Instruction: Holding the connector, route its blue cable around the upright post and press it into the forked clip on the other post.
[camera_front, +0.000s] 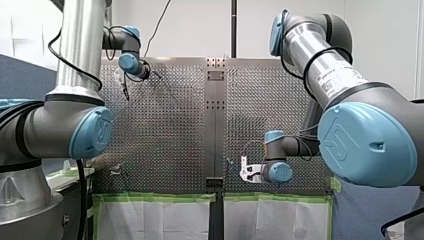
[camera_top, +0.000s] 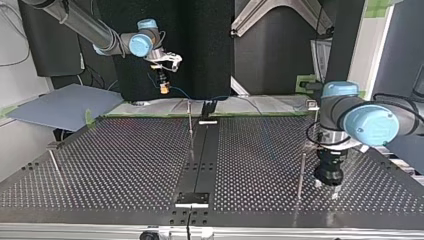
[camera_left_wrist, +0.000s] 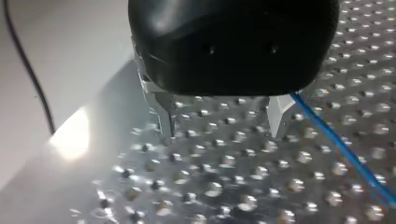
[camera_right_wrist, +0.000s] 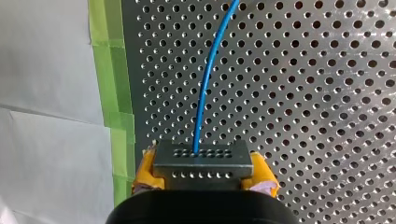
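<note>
My right gripper (camera_right_wrist: 201, 169) pinches the connector (camera_right_wrist: 201, 158) between yellow pads (camera_right_wrist: 147, 170). The blue cable (camera_right_wrist: 205, 88) runs ahead over the perforated table (camera_right_wrist: 303, 93), close beside its edge of green tape (camera_right_wrist: 109, 70). In the top view the gripper hangs above the table's far edge, with open plate around the middle upright post (camera_top: 190, 125). My left gripper (camera_left_wrist: 222, 121) stands spread just over the plate, the cable passing beside one finger (camera_left_wrist: 279, 114).

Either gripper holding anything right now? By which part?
My right gripper clamps the dark grey perforated connector block by its side faces, between yellow pads; its blue cable runs free. My left gripper is open, holding nothing.
</note>
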